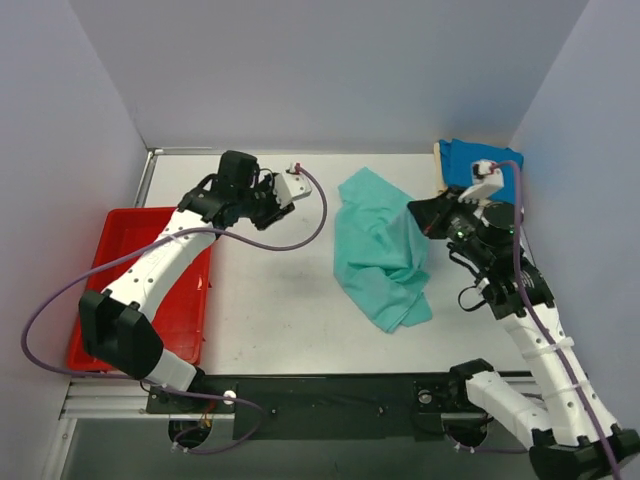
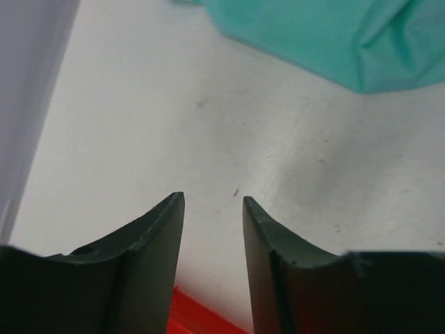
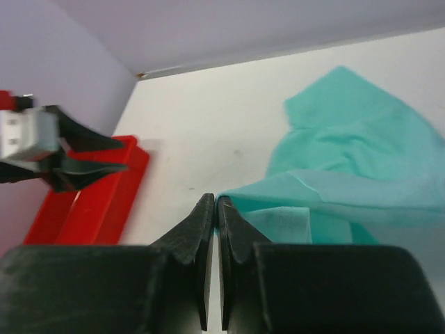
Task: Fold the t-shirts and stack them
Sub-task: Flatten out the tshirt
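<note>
I'd call this late in the job, with the bright blue t-shirt already folded and perhaps stacked on a cream one. The teal-green t-shirt lies crumpled on the tabletop, well to the right of the red tray, and I see no clean fold in it. My right end effector is on the shirt's edge farthest from the tray. Its jaws are pressed nearly together and the cloth's corner runs right into the tips, so I read that as a pinch on the teal-green t-shirt. My left end effector hangs just past the tray's far right corner, jaws moderately parted and holding nothing, apart from the cloth. The bright blue t-shirt sits farther still from the tray, in the far corner. It looks folded. A cream sliver shows at its tray-ward edge and may be the third shirt. By my reckoning the teal one still needs spreading, folding and stacking.
</note>
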Motion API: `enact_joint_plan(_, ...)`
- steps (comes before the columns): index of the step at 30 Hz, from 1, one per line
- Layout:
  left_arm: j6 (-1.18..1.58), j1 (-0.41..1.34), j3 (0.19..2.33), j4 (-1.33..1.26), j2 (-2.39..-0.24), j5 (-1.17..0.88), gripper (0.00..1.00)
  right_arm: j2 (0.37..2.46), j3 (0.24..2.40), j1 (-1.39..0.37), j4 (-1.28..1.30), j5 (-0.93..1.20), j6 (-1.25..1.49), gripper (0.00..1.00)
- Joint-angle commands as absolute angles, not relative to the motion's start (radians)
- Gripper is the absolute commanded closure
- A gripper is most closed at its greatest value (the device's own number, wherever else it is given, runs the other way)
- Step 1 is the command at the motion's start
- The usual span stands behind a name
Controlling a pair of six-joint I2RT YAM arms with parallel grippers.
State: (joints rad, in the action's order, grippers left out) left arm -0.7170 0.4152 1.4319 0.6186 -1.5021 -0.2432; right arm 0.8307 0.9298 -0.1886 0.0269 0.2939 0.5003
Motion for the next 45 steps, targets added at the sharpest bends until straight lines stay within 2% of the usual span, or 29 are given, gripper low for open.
enact_joint_plan(1, -0.556, 0.414, 1.407, 0.585, -1.459, -0.474, 0.48, 0.971, 1.209, -0.498, -0.152, 0.140, 0.463, 1.00)
enact_joint_plan(4, -0.529, 0.373, 1.430, 0.569, -1.437, -0.511, 0.43, 1.167, 1.501, -0.626, -0.273, 0.147, 0.443, 1.00)
enact_joint_plan(7, -0.520, 0.315, 1.457, 0.581, -1.425, -0.518, 0.41, 1.339, 1.736, -0.664, -0.324, 0.062, 0.440, 1.00)
enact_joint_plan(11, -0.496, 0.290, 1.503, 0.594, -1.431, -0.502, 0.40, 1.465, 1.968, -0.647, -0.356, -0.159, 0.375, 1.00)
enact_joint_plan(14, -0.482, 0.288, 1.542, 0.591, -1.434, -0.520, 0.40, 1.548, 2.170, -0.623, -0.278, -0.311, 0.276, 1.00)
enact_joint_plan(17, -0.460, 0.290, 1.587, 0.578, -1.453, -0.528, 0.40, 1.591, 2.240, -0.548, -0.155, -0.396, 0.239, 1.00)
enact_joint_plan(19, -0.457, 0.294, 1.623, 0.593, -1.477, -0.520, 0.40, 1.550, 2.165, -0.461, -0.112, -0.425, 0.258, 1.00)
enact_joint_plan(24, -0.503, 0.388, 1.658, 0.672, -1.545, -0.410, 0.40, 1.356, 1.627, -0.322, -0.114, -0.330, 0.379, 1.00)
enact_joint_plan(27, -0.537, 0.452, 1.596, 0.678, -1.551, -0.345, 0.40, 1.244, 1.285, -0.223, -0.123, -0.227, 0.480, 1.00)
enact_joint_plan(31, -0.600, 0.574, 1.468, 0.667, -1.581, -0.275, 0.40, 1.170, 0.978, -0.077, -0.173, -0.099, 0.594, 1.00)
enact_joint_plan(35, -0.637, 0.676, 1.408, 0.666, -1.661, -0.247, 0.43, 1.170, 0.861, 0.033, -0.175, -0.016, 0.601, 1.00)
enact_joint_plan(37, -0.653, 0.763, 1.402, 0.672, -1.715, -0.223, 0.45, 1.173, 0.836, 0.047, -0.176, -0.009, 0.586, 1.00)
enact_joint_plan(41, -0.666, 0.847, 1.419, 0.683, -1.833, -0.184, 0.44, 1.183, 0.821, 0.051, -0.176, 0.037, 0.552, 1.00)
enact_joint_plan(42, -0.661, 0.848, 1.439, 0.693, -1.879, -0.178, 0.43, 1.184, 0.821, 0.051, -0.172, 0.040, 0.545, 1.00)
enact_joint_plan(45, -0.635, 0.841, 1.488, 0.751, -1.978, -0.176, 0.25, 1.180, 0.818, 0.051, -0.170, 0.046, 0.522, 1.00)
